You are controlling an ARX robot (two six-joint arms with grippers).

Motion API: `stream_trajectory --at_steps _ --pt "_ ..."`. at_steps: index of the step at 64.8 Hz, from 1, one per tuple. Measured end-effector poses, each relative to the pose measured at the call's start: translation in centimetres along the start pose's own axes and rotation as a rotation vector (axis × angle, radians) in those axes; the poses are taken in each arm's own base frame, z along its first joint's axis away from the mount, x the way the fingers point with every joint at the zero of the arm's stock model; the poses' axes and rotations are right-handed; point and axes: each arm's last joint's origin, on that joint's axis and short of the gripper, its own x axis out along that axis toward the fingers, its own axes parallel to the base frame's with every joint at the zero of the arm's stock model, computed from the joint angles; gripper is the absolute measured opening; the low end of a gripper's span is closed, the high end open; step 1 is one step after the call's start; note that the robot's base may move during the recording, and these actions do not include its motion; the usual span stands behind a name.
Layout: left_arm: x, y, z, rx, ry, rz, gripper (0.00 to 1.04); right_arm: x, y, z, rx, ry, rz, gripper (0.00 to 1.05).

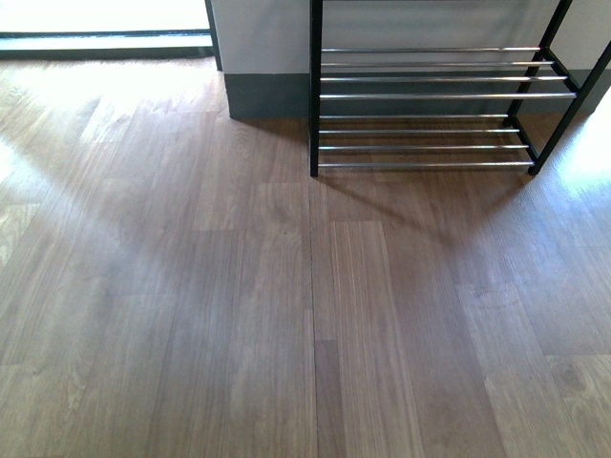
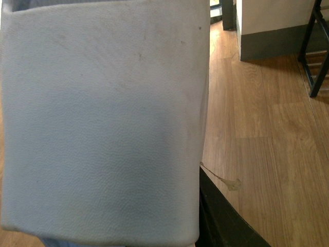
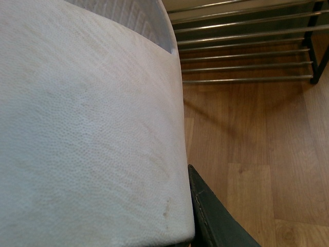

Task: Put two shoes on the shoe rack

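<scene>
A pale blue slide sandal (image 2: 103,123) fills most of the left wrist view, and my left gripper (image 2: 169,226) is shut on it. Only one black finger (image 2: 221,218) shows, pressed against the sandal's edge. Another pale blue slide sandal (image 3: 87,128) fills the right wrist view with my right gripper (image 3: 169,226) shut on it, one dark finger (image 3: 213,218) against its side. The shoe rack (image 1: 430,95), black frame with chrome bars, stands at the far right against the wall, and its two lower shelves carry nothing. Its bars (image 3: 247,51) lie just beyond the right sandal. Neither arm shows in the front view.
Wooden floor (image 1: 286,315) stretches from me to the rack. A white wall with a dark grey skirting (image 1: 267,95) stands left of the rack. A bright doorway (image 1: 105,19) opens at the far left. A small scrap on a thread (image 2: 232,183) hangs by the left finger.
</scene>
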Motion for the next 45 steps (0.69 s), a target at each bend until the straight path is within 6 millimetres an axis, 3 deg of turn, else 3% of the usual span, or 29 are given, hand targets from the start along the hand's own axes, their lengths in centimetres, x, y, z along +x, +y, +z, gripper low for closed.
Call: stream_trajectory --at_steps 45 --pt "0.0 0.0 -0.01 0.001 0.0 0.0 0.02 0.0 0.0 0.0 0.0 0.0 0.0 0.01"
